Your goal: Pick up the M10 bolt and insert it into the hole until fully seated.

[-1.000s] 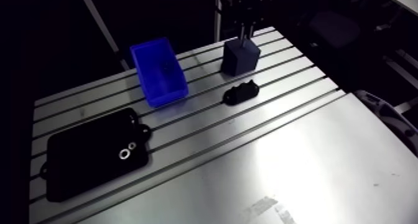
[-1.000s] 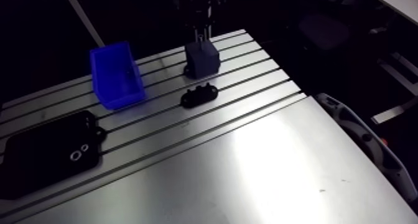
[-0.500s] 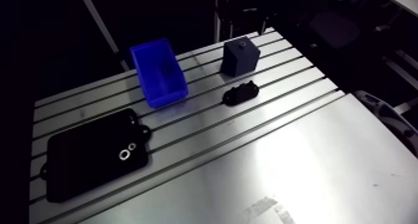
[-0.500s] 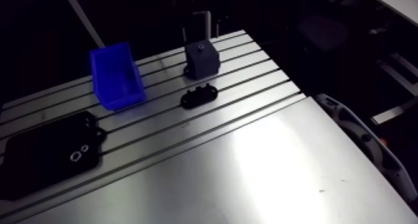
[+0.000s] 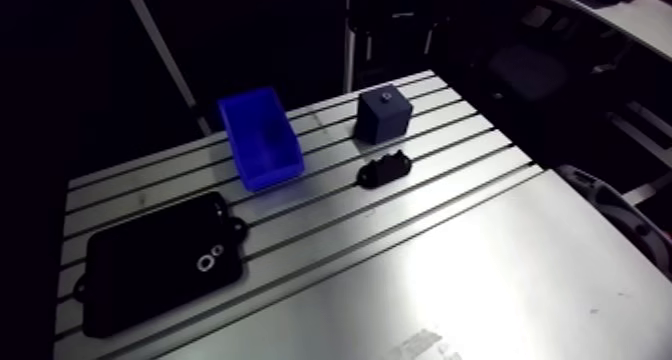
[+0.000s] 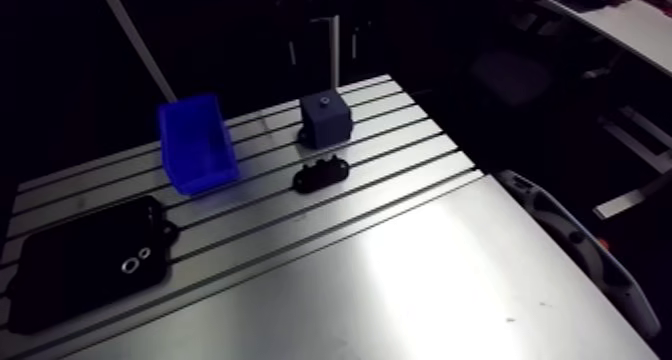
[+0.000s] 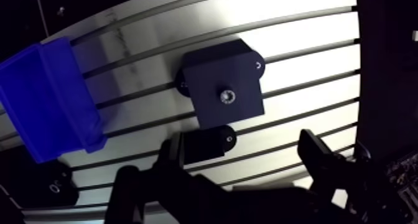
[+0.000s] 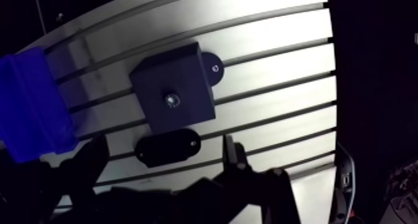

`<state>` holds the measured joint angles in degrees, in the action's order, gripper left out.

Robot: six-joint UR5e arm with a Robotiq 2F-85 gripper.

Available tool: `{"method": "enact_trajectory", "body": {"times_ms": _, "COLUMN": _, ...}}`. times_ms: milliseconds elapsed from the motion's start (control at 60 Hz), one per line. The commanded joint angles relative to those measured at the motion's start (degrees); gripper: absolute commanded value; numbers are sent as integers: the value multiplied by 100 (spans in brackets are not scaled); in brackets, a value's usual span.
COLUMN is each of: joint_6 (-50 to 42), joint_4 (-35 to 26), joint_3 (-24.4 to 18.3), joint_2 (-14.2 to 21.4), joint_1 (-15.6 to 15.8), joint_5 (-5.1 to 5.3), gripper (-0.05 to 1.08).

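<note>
A dark blue block (image 7: pixel 224 83) stands on the slotted table (image 7: pixel 298 27). The head of the M10 bolt (image 7: pixel 227 97) shows as a small metal disc in the hole on the block's top face, standing a little above it. My gripper (image 7: pixel 246 157) hangs above the table, a little back from the block, open, with nothing between its fingers (image 7: pixel 178 153). In the arm view the block (image 5: pixel 384 115) sits at the table's far side with the bolt head (image 5: pixel 387 97) on top. The gripper there is lost in the dark above it.
A blue bin (image 5: pixel 260 139) stands left of the block. A small black fixture (image 5: pixel 385 169) lies in front of the block. A black tray (image 5: pixel 150 269) with washers (image 5: pixel 210 261) rests near the table's left edge. A smooth metal sheet (image 5: pixel 450 284) covers the near part.
Earlier the fingers stood on the block's top around the bolt. They have opened and lifted away, leaving the bolt in the hole. The arm view has shifted with the arm.
</note>
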<state>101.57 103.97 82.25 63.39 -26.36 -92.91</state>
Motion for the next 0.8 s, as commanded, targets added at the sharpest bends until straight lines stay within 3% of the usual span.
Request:
{"method": "enact_trajectory", "body": {"times_ms": 17, "joint_6": -60, "joint_4": -95, "joint_3": 39, "joint_2": 450, "joint_1": 187, "joint_5": -317, "gripper": 0}}
{"method": "enact_trajectory", "body": {"times_ms": 67, "joint_6": -63, "joint_4": -119, "joint_3": 32, "joint_2": 587, "joint_1": 411, "joint_5": -392, "gripper": 0}}
{"method": "enact_trajectory", "body": {"times_ms": 133, "joint_6": -72, "joint_4": -118, "joint_3": 41, "joint_2": 681, "joint_1": 527, "joint_5": -407, "gripper": 0}}
{"method": "enact_trajectory", "body": {"times_ms": 317, "joint_6": -64, "joint_4": -367, "joint_3": 41, "joint_2": 967, "joint_1": 953, "joint_5": -363, "gripper": 0}}
{"method": "enact_trajectory", "body": {"times_ms": 567, "joint_6": -143, "joint_4": -1024, "joint_3": -130, "joint_2": 977, "joint_1": 1512, "joint_5": -346, "gripper": 0}}
{"method": "enact_trajectory", "body": {"times_ms": 800, "joint_6": -223, "joint_4": -1365, "joint_3": -230, "joint_2": 1089, "joint_1": 1530, "joint_5": -321, "gripper": 0}}
